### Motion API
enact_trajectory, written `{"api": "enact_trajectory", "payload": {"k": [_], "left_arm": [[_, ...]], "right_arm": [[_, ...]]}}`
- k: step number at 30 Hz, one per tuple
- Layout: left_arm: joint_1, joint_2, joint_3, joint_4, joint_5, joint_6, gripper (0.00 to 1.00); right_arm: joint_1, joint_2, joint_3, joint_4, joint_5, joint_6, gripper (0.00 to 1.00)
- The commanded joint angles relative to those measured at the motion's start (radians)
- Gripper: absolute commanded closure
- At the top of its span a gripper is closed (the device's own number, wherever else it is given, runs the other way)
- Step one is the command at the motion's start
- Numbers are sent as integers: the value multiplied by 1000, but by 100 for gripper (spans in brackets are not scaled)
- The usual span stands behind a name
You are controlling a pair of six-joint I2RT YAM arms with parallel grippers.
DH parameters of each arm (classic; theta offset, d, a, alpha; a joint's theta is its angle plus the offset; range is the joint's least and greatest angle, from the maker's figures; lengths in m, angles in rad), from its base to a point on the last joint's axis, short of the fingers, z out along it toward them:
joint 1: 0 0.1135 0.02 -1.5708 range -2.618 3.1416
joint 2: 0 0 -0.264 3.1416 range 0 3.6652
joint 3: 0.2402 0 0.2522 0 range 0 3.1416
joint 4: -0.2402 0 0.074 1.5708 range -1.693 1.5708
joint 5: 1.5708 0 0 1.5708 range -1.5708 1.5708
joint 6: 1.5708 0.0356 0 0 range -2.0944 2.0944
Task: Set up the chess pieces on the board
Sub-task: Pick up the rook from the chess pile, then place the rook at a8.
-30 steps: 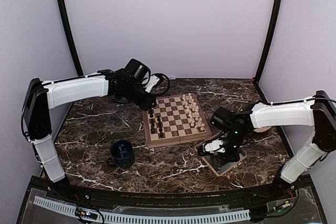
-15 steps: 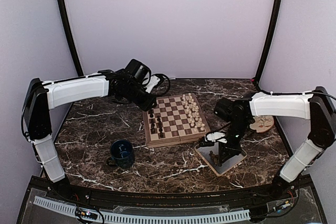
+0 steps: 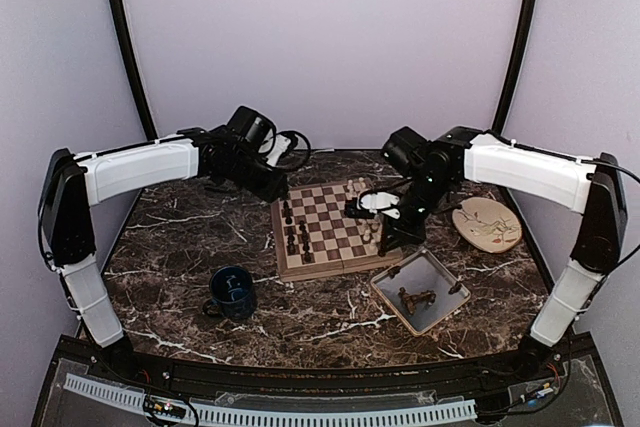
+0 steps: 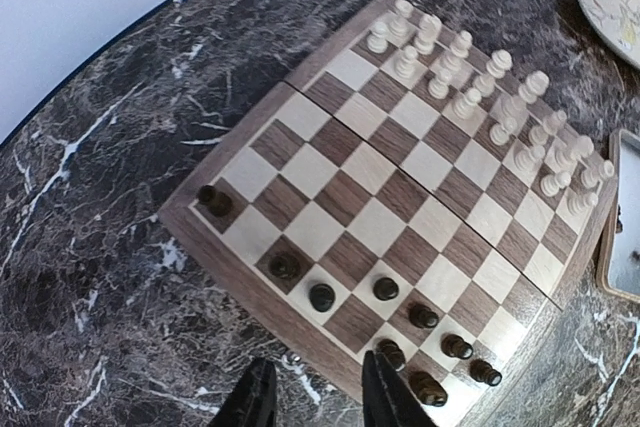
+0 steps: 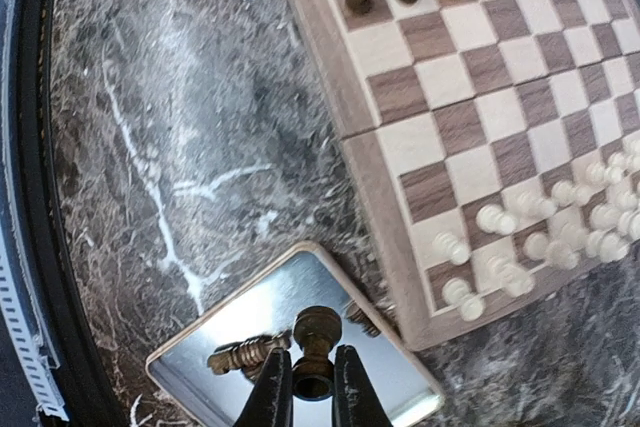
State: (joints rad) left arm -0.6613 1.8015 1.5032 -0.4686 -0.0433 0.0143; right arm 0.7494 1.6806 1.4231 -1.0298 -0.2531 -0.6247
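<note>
Mid-carry — the right jaws clench a dark piece (image 5: 315, 332), tray (image 5: 230, 317) below them; next, set it upright on a free board (image 5: 450, 77) square ahead. Left jaws parted, empty.

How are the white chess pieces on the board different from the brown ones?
The white chess pieces are cream, while the brown chess pieces are dark. The white ones crowd together in two nearly full rows. The brown ones are fewer, and their side has empty squares between them. Both sets stand upright on the board, at opposite edges.
</note>
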Motion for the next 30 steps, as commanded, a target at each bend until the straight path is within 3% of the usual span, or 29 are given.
{"api": "enact_trajectory", "payload": {"k": [1, 10, 16, 30], "left_arm": [[95, -110, 9, 28, 62, -77, 68], [219, -185, -23, 71, 58, -107, 68], [271, -209, -38, 97, 82, -119, 68], [319, -226, -49, 116, 157, -140, 68]], "right_arm": [[70, 93, 170, 34, 88, 48, 94], [209, 373, 487, 22, 233, 60, 94], [256, 497, 645, 0, 245, 55, 94], [298, 650, 798, -4, 172, 57, 94]]}}
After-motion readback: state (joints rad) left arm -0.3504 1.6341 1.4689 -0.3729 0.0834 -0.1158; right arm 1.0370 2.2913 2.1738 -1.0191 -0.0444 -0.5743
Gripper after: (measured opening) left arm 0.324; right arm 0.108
